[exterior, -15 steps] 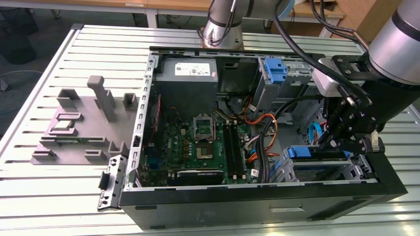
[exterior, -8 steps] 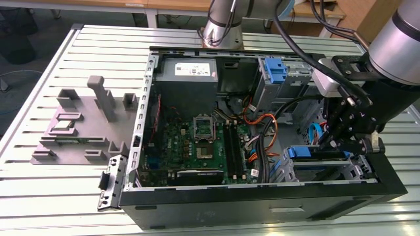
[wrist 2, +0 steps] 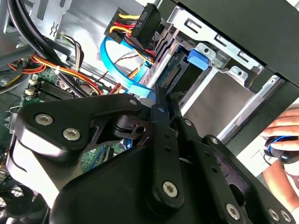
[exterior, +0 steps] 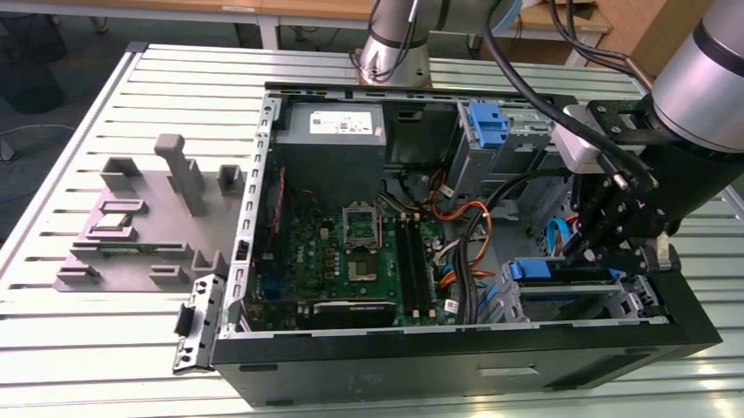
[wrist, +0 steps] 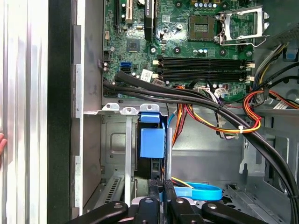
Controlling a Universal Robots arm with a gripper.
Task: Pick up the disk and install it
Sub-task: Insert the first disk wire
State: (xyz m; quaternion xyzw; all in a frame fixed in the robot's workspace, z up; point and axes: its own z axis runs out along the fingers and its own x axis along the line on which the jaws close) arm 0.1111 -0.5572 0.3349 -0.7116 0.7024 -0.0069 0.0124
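In the exterior view we see the black multi-link gripper (exterior: 605, 252) hanging over the drive cage at the exterior view's right side of the open black desktop computer case (exterior: 465, 361), which lies on its side on a slatted aluminium table (exterior: 174, 87). The disk (exterior: 566, 272), a flat drive framed by a blue plastic bracket, sits in that cage right under the gripper, its blue edge showing. Further back a second blue plastic caddy (exterior: 490, 126) stands in the upper bay, w/ the grey power supply box (exterior: 334, 126) beside it and the green motherboard (exterior: 348, 252) in the middle. A grey moulded fixture block (exterior: 152, 218) rests on the table, well apart from the case. In the second wrist view the gripper (wrist 2: 156, 100) has its two black fingers pressed together w/ no gap and nothing between them, just beside a light-blue flat data cable (wrist 2: 135, 86); a person's hand (wrist 2: 285, 140) shows past the case edge. In the first wrist view the disk (wrist: 152, 142) stands edge-on in its slot, blue tab facing us, directly ahead of the closed fingers (wrist: 155, 186), apart from them.
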